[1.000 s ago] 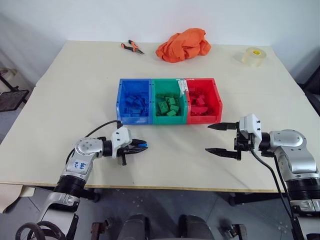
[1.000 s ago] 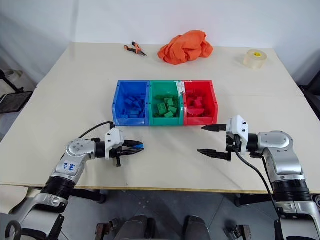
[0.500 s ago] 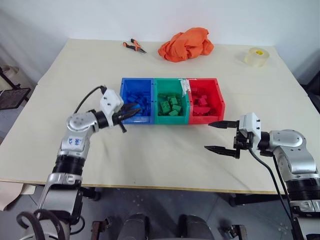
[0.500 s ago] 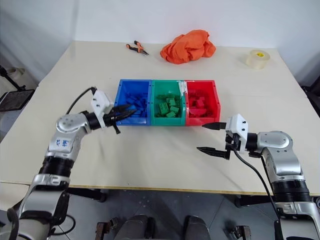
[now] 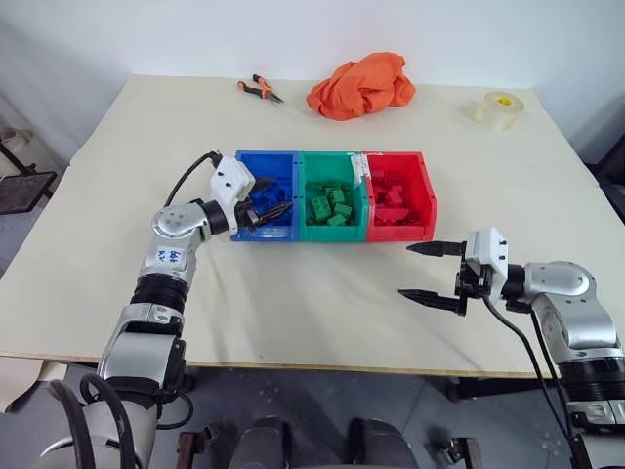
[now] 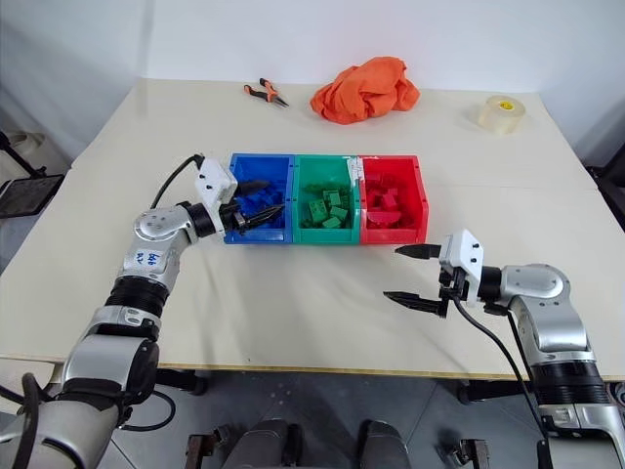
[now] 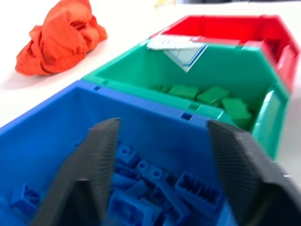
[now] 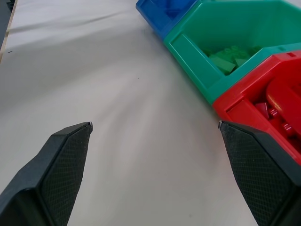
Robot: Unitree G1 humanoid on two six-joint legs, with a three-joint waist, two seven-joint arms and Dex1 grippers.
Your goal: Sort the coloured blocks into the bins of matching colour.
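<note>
blue bin (image 7: 56,122) under spread left gripper (image 7: 162,155)

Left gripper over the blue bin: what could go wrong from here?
The left gripper hangs open low over the blue bin, its fingers close above the blue blocks; a careless pull-back could snag the rim and drag all three joined bins. The arm's cable loops loose beside that bin and might catch its corner. The right gripper waits open near the red bin, so a sudden reach could bump it.
</note>
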